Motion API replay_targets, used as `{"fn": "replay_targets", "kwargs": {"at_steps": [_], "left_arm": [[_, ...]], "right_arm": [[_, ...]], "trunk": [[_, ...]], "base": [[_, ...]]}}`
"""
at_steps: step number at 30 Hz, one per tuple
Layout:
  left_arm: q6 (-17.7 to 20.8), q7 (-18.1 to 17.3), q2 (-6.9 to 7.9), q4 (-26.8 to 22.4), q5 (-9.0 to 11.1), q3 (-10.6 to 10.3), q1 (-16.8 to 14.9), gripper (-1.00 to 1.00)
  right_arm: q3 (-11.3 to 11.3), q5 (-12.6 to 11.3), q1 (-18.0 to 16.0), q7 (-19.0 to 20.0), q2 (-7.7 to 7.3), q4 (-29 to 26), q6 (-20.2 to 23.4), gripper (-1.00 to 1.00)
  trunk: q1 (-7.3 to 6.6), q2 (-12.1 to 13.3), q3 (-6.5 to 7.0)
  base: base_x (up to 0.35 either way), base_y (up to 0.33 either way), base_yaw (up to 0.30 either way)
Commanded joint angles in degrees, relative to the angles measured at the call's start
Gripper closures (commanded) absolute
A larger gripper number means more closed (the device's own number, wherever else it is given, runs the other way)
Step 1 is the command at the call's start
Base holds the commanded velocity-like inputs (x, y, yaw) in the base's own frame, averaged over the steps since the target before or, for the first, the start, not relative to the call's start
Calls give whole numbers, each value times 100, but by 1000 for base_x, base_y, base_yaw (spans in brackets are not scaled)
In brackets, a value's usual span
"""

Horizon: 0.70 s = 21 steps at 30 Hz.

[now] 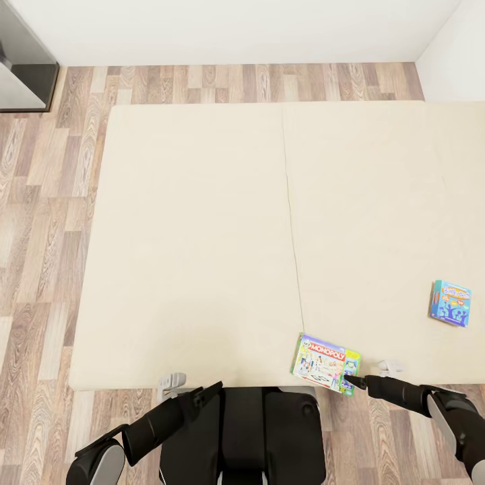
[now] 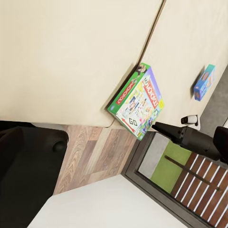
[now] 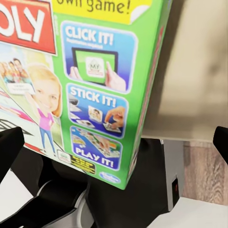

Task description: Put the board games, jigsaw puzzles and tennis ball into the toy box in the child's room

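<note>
A white and green board game lettered MONOPOLY (image 1: 327,364) lies on the beige bed (image 1: 202,236), overhanging its near edge. My right gripper (image 1: 350,381) is at that box's near right corner, level with the mattress edge. In the right wrist view the box (image 3: 95,85) sits close up between the two widely spread fingers (image 3: 9,149), so the gripper is open. A smaller blue board game (image 1: 450,303) lies flat further right on the bed. The left wrist view takes in the MONOPOLY box (image 2: 137,102), the blue box (image 2: 204,83) and my right gripper (image 2: 156,126). My left gripper (image 1: 210,391) is held up in front of my trunk's left side, above the bed edge.
Wooden floor (image 1: 40,256) runs along the bed's left side and behind it, up to a white wall. A dark grey piece of furniture (image 1: 23,74) stands at the far left corner. My black trunk (image 1: 242,431) is right against the bed's near edge.
</note>
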Motion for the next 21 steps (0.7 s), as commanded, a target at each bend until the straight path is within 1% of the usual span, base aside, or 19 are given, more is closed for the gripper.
{"fn": "replay_targets", "kwargs": {"at_steps": [1, 8, 14, 16, 21], "left_arm": [[43, 1, -3, -2, 32, 6, -1, -100], [43, 2, -3, -3, 32, 6, 1, -100], [43, 2, -3, -3, 32, 6, -1, -100], [25, -38, 63, -5, 39, 38, 65, -100], [25, -37, 71, -5, 39, 37, 84, -100]], "right_arm": [[-7, -51, -3, 1, 5, 3, 51, -100], [-9, -54, -7, -9, 11, 10, 31, -100], [-11, -55, -6, -14, 14, 14, -135, -100], [-53, -60, -72, 2, 24, -11, -123, -100], [-50, -58, -217, 13, 24, -16, -138, -100]], "trunk": [[3, -8, -5], [3, -8, -5], [3, -8, -5], [3, -8, -5], [3, -8, -5]], "base": [[0, 0, 0], [0, 0, 0], [0, 0, 0], [0, 0, 0], [0, 0, 0]]}}
